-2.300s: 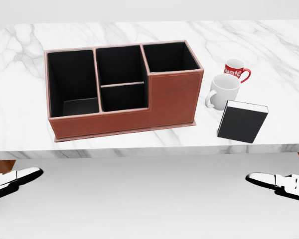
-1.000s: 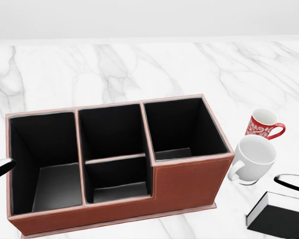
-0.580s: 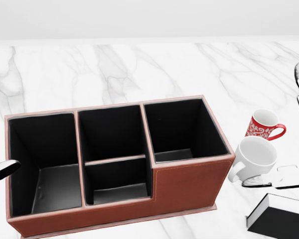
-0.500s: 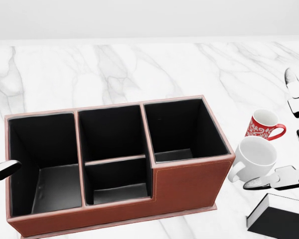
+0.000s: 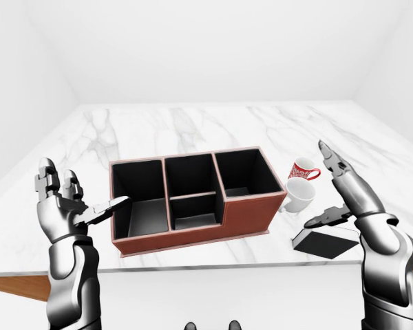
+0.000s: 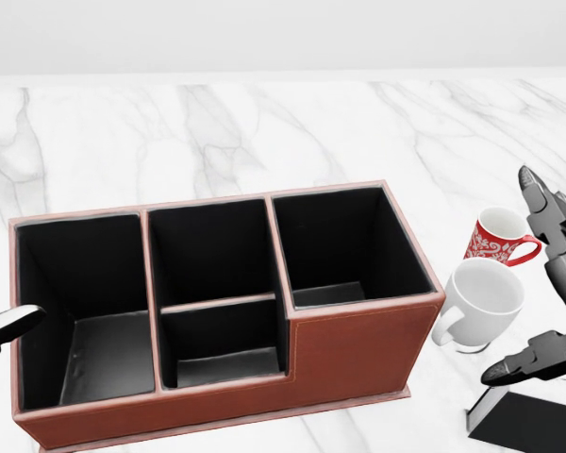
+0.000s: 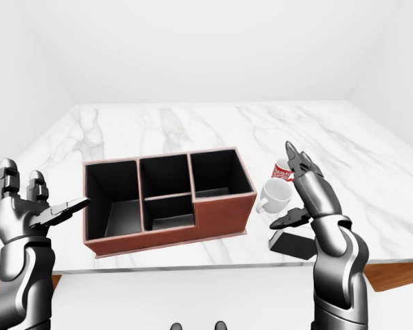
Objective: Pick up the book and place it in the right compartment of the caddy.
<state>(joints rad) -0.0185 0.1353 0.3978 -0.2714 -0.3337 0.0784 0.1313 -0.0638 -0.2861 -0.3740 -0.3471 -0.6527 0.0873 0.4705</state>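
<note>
Hovering over the book point(image 5: 323, 242), my right hand point(image 5: 350, 192) was spread wide, holding nothing — my left hand point(image 5: 62, 203) likewise. It stood upright on the counter point(image 5: 193, 124), right of the caddy point(image 5: 193, 196). Stiff, probably slick-covered — I judged its long edges the best grip.

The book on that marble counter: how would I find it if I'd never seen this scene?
Start at the brown caddy in the middle of the marble counter. To its right in the left-eye view stand a white mug and a red mug. Below them, near the counter's edge under the right hand, stands the book: upright and black.
</note>
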